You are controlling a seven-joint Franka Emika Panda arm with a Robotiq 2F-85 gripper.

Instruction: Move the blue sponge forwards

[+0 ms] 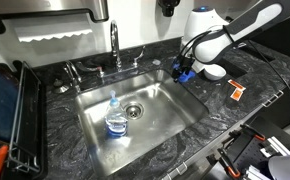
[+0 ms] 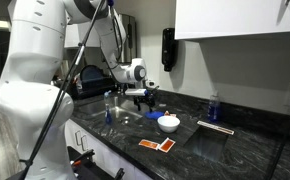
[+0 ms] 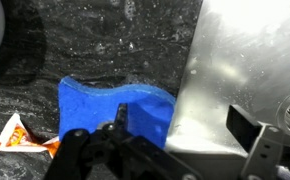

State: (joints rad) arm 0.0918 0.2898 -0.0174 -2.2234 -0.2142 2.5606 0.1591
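Observation:
The blue sponge (image 3: 105,105) lies on the dark marble counter right beside the sink's rim, its top edge bent into a wave. In the wrist view my gripper (image 3: 182,125) is open. One finger is over the sponge's near part and the other hangs over the steel sink (image 3: 245,60). In an exterior view the gripper (image 1: 185,70) is low over the sponge (image 1: 183,76) at the sink's far corner. In the exterior view from the other side the gripper (image 2: 147,100) is down at the counter, and I can make out the sponge there.
A white bowl (image 1: 215,72) (image 2: 168,123) stands close beside the gripper. An orange packet (image 1: 237,92) (image 3: 20,135) lies on the counter. A clear bottle with a blue cap (image 1: 115,118) stands in the sink, below the faucet (image 1: 115,45). A small blue bottle (image 2: 213,110) stands farther along the counter.

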